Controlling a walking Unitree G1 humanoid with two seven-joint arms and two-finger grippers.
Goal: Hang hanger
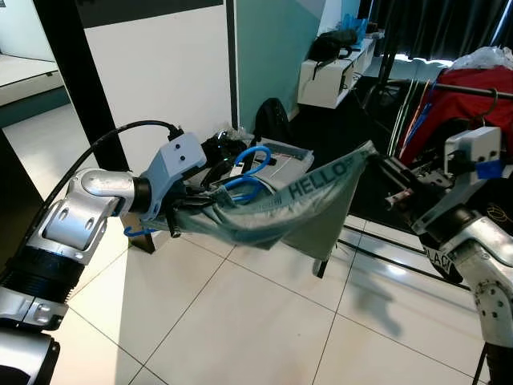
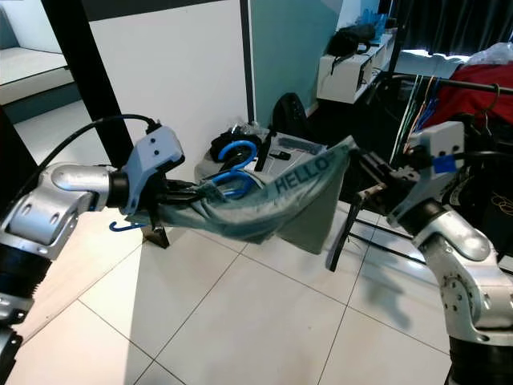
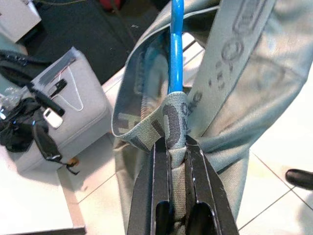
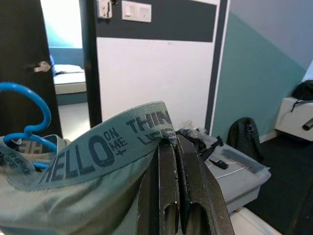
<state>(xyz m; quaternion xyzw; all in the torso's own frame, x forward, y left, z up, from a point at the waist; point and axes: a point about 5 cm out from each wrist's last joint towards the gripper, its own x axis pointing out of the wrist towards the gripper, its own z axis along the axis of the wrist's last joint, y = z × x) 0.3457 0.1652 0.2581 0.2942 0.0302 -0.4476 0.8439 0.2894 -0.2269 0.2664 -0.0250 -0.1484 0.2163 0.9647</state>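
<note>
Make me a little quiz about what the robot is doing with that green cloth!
1. True or false: both pincers pinch the cloth by its printed band.
2. What colour is the hanger poking out of the cloth? A) red B) blue C) white
3. Fill in: the big word printed on the band near the right pincer is ____.

Key
1. True. The left pincer clamps the band beside the hanger, and the right pincer clamps the other end, so the cloth hangs stretched between them.
2. B, blue.
3. HELLO.
</note>
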